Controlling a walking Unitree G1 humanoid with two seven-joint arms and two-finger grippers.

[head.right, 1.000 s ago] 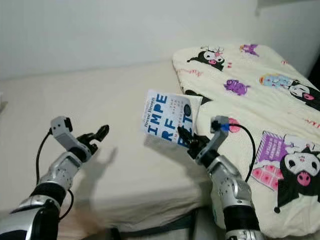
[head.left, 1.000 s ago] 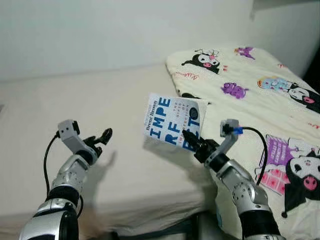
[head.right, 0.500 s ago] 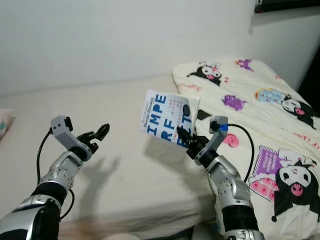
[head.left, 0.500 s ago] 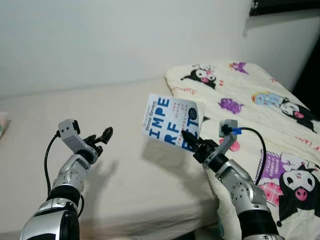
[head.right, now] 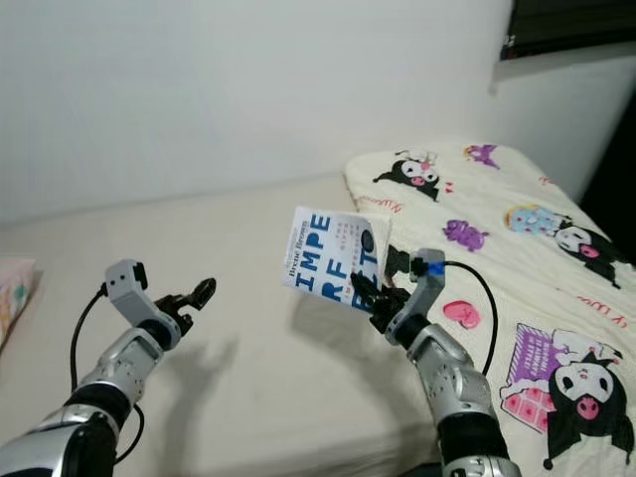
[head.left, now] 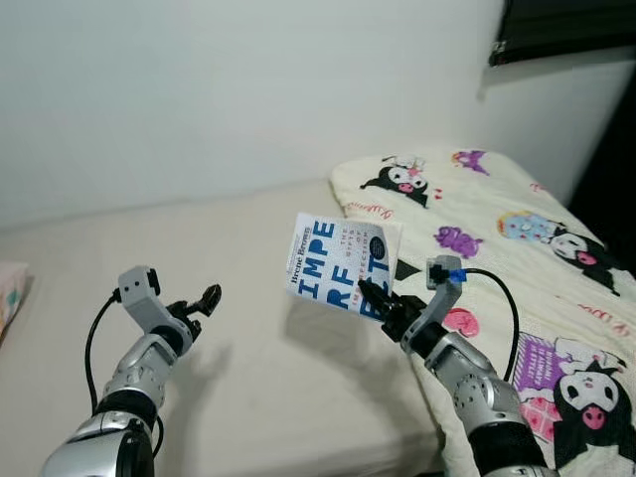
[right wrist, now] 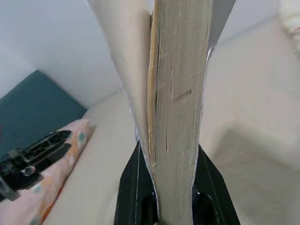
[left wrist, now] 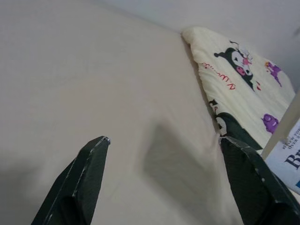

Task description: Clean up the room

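your right gripper is clamped on the lower edge of the book, holding it upright in the air above the bed, beside the cartoon blanket. its fingers cover part of the blue cover lettering. your left gripper hovers over the sheet with fingers spread, holding nothing. a pillow is cut off at the frame edge.

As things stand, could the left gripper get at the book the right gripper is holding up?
Probably yes. The left gripper hangs open above the bare mattress, and nothing lies between it and the book, which the right gripper clamps upright by its lower edge. It would need to swing across toward the robot's right.
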